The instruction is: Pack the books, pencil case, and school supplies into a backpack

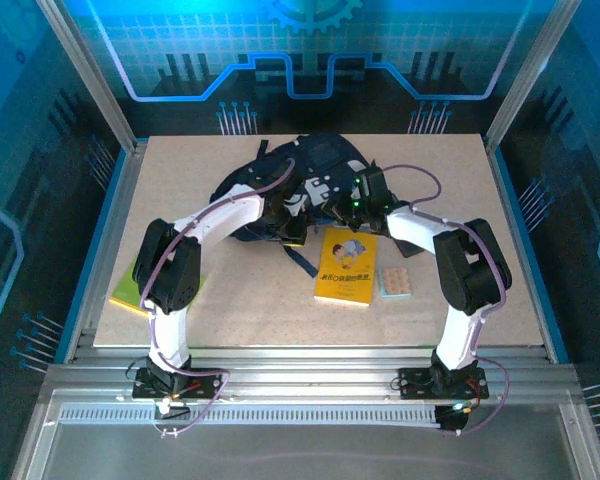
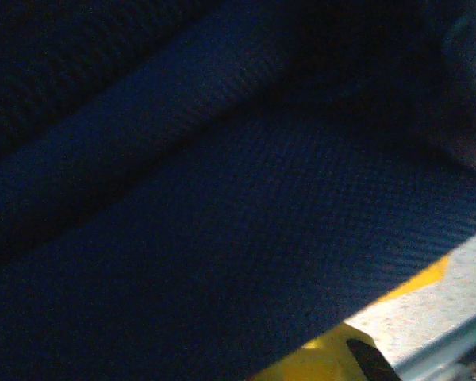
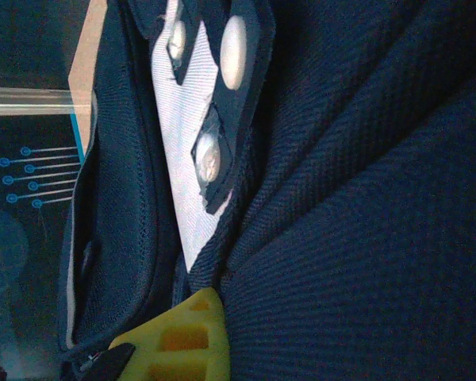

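The dark navy backpack (image 1: 318,160) lies at the back middle of the table. My left gripper (image 1: 292,230) is at its front edge, shut on the fabric; in the left wrist view navy cloth (image 2: 222,206) covers all but one yellow finger (image 2: 321,363). My right gripper (image 1: 354,204) is shut on the backpack's right side, and backpack cloth (image 3: 365,206) presses against its yellow finger (image 3: 182,341). The orange-yellow book (image 1: 346,265) lies flat just in front of the backpack, with the tan dotted pad (image 1: 394,282) to its right. The lime green book (image 1: 130,290) lies under the left arm. The pencil case is hidden.
A black strap (image 1: 302,258) trails from the backpack toward the yellow book. A pale grey stripe with small grey patches (image 3: 186,151) runs along the backpack. Metal rails edge the table (image 1: 280,320) at the front, and frame posts stand at the back corners.
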`<action>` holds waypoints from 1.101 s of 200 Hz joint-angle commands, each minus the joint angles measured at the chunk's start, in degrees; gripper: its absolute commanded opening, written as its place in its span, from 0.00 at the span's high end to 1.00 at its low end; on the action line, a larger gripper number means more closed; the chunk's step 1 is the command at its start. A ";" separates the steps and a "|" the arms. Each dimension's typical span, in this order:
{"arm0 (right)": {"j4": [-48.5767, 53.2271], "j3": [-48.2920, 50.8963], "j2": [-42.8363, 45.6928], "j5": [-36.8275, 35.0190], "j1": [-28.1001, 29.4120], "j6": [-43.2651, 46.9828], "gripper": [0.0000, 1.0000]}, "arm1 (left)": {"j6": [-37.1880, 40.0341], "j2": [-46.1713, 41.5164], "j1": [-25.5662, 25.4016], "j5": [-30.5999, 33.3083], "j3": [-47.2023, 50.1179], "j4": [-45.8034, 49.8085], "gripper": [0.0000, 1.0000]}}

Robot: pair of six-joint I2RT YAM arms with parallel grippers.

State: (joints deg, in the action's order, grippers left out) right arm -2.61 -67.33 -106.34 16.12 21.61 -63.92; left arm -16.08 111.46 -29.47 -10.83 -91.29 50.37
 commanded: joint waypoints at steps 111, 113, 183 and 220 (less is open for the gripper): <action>5.95 -5.34 -0.15 -2.25 -5.02 4.65 1.00 | -1.40 -3.82 1.58 -2.03 2.71 1.39 0.94; 5.67 -5.18 -0.24 -1.95 -4.89 4.21 1.00 | -1.94 -3.87 1.25 -1.85 3.09 0.19 0.93; -3.28 -0.04 0.64 4.80 -3.59 -7.13 1.00 | -7.49 -3.00 0.40 3.67 11.15 -29.61 0.61; -5.83 2.74 2.77 4.40 -3.34 -12.79 1.00 | -7.92 -1.33 -0.32 2.82 11.66 -34.54 0.48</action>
State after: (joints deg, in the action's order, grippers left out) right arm -4.80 -66.19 -106.78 18.59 17.98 -70.46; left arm -23.51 108.71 -29.39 -9.17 -80.05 24.91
